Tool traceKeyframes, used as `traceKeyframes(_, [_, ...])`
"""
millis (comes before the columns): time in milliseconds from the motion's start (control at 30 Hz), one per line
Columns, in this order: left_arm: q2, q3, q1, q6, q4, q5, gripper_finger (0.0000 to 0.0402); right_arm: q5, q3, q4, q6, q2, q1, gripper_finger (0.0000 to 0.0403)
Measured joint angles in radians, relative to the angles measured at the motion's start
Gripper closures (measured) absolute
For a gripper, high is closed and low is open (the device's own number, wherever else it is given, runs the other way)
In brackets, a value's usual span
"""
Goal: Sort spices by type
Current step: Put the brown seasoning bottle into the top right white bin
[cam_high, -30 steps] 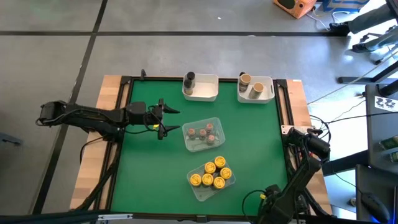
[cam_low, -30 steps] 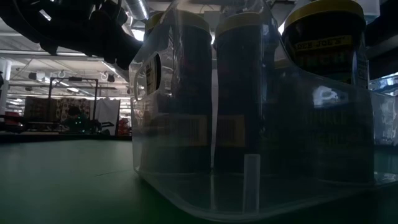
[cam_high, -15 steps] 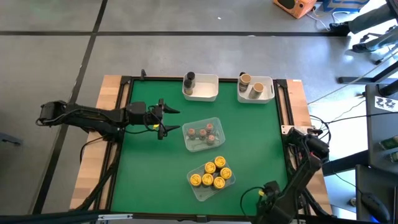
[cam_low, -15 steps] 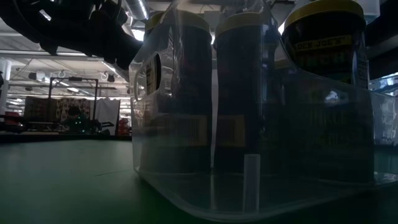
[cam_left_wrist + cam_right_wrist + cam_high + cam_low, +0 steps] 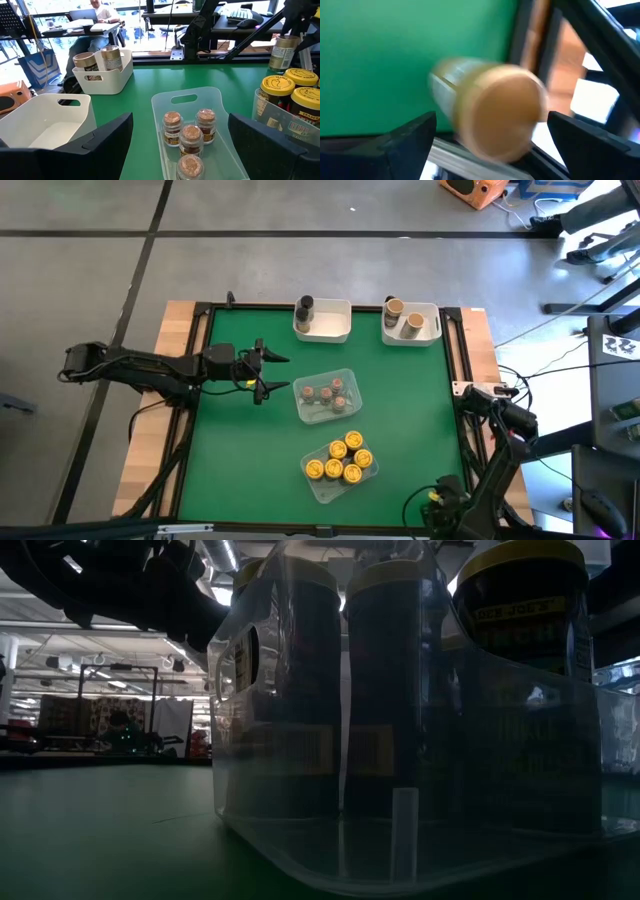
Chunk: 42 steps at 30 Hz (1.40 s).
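Several yellow-lidded spices (image 5: 342, 459) stand in a clear tray (image 5: 318, 485) near the front. They fill the low view (image 5: 390, 690). Reddish-brown-topped spices (image 5: 326, 395) stand in a second clear tray at the middle. Two tan-lidded jars (image 5: 404, 317) stand in the far right white bin, and two dark-lidded jars stand in the far left bin. One tan-lidded jar (image 5: 495, 115) stands upright at the table's right rail (image 5: 282, 50). My right gripper (image 5: 462, 508) is open above it, one finger on either side. My left gripper (image 5: 272, 372) waits open, left of the middle tray.
The two white bins (image 5: 330, 330) (image 5: 425, 332) sit along the far edge. A dark frame and wooden border (image 5: 478, 340) run along the table's right side. Bare green mat (image 5: 240, 470) lies at the near left. A person sits in the room beyond (image 5: 95, 10).
My right gripper has risen a little, shifted slightly toward the table's right edge and turned about its wrist. Its fingers have stayed wide apart. The trays and the jars in them have not moved.
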Motion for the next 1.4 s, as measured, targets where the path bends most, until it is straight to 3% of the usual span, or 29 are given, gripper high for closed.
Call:
traceKeyframes(433, [0.0, 0.0, 0.0, 0.002, 0.0, 0.0, 0.0088, 0.051, -0.157, 0.274, -0.062, -0.003, -0.009, 0.0024])
traceKeyframes(900, [0.0, 0.0, 0.0, 0.003, -0.001, 0.0, 0.0088, 0.066, -0.199, 0.297, -0.082, -0.006, -0.022, 0.0029])
traceKeyframes(1067, [0.0, 0.0, 0.0, 0.003, 0.0, 0.0, 0.0088, 0.074, -0.201, 0.279, -0.089, -0.003, -0.034, 0.0077])
traceKeyframes(1400, [0.0, 0.0, 0.0, 0.003, 0.0, 0.0, 0.0088, 0.106, -0.203, 0.285, -0.092, -0.022, -0.034, 0.025])
